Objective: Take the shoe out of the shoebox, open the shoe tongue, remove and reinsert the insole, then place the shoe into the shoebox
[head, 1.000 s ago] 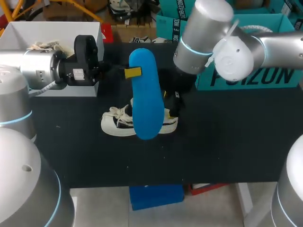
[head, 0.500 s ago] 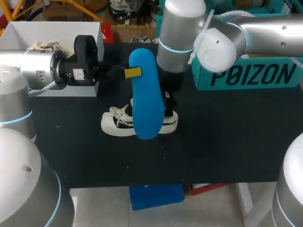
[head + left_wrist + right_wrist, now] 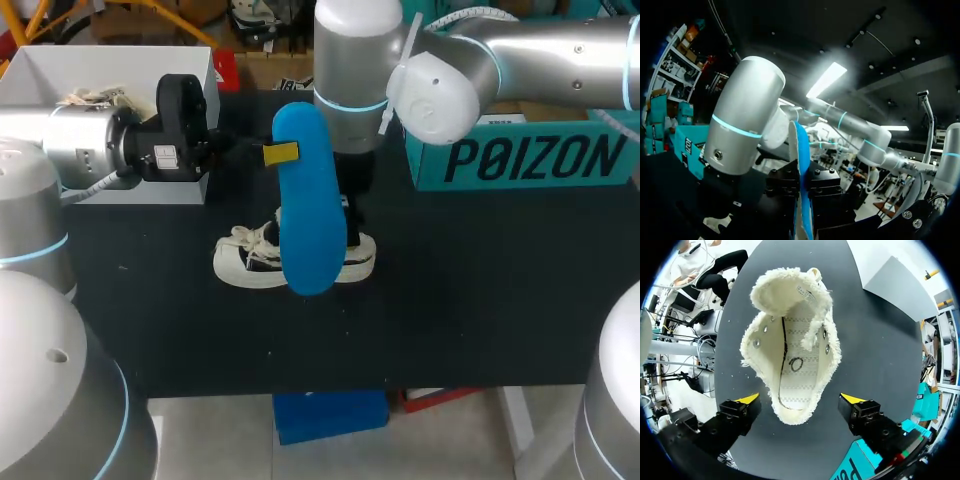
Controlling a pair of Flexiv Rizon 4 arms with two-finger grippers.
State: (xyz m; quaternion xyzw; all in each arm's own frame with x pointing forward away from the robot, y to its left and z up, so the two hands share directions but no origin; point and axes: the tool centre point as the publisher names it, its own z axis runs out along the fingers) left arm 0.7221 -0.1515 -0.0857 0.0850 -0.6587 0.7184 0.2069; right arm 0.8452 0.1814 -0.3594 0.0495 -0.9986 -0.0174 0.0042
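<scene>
A blue insole [image 3: 304, 200] is pinched upright by the left gripper [image 3: 280, 154]; the right gripper [image 3: 800, 400] is held, fingers [image 3: 747, 400] spread, directly above the shoe [image 3: 790, 355].

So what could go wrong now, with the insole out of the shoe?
1. The left gripper pinches the insole near one end only; it may twist or slip on reinsertion.
2. The open right gripper hangs over the heel of the shoe; coming down, a finger could crush the collar.
</scene>
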